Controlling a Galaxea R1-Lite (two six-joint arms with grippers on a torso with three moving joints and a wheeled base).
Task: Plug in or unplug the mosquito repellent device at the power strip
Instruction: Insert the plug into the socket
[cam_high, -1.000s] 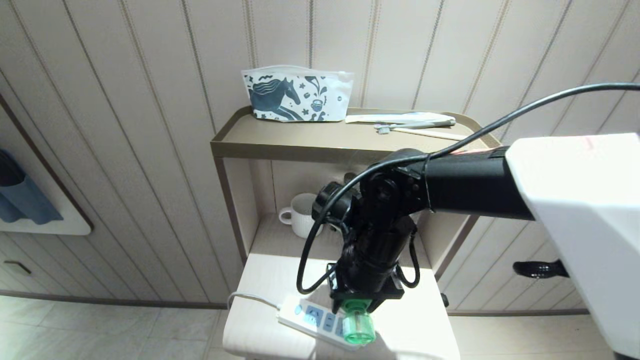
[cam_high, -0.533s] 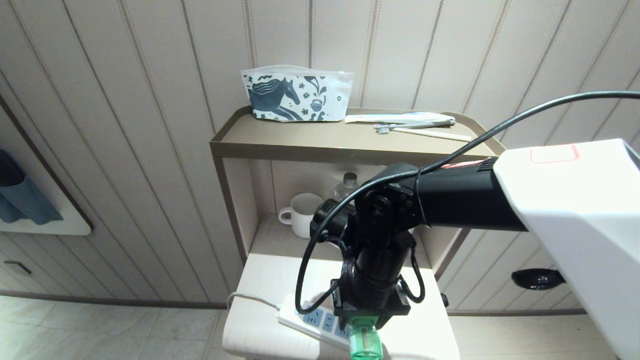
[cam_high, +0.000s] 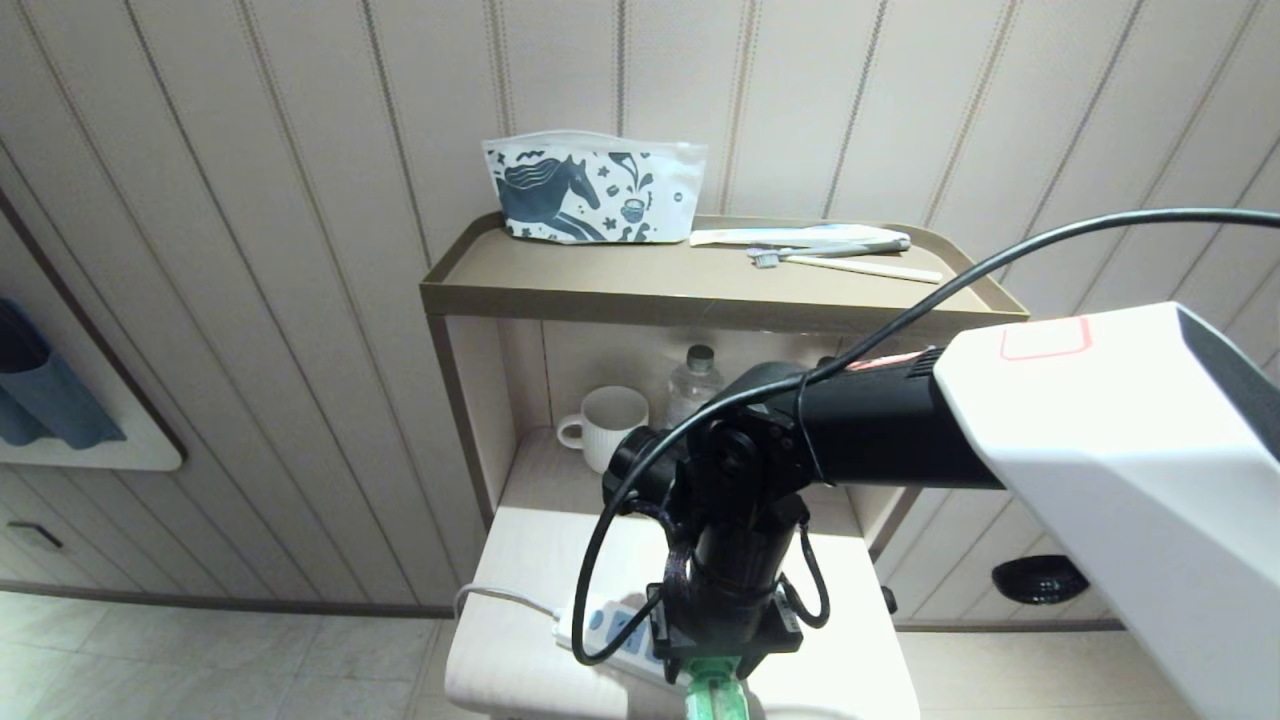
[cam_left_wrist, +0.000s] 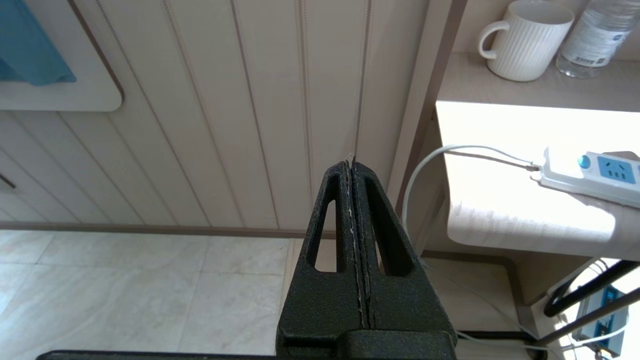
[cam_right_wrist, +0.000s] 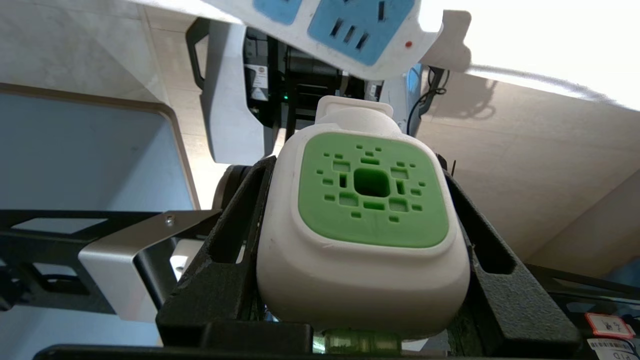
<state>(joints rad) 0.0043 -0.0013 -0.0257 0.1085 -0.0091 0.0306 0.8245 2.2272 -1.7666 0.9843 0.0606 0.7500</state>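
right end effector (cam_right_wrist: 360, 240) clamped on mosquito repellent device (cam_right_wrist: 365, 225) | seemingly clear of power strip (cam_right_wrist: 345, 25) | left end effector (cam_left_wrist: 353, 172) closed, idle

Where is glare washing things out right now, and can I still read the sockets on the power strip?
Left wrist view: sun bleaches the stool top, and the power strip stays readable at its lit edge. Right wrist view: the upper right corner is blown white, yet the strip's blue sockets and the mosquito repellent device in the right gripper are sharp. Head view: the arm hides most of the strip.
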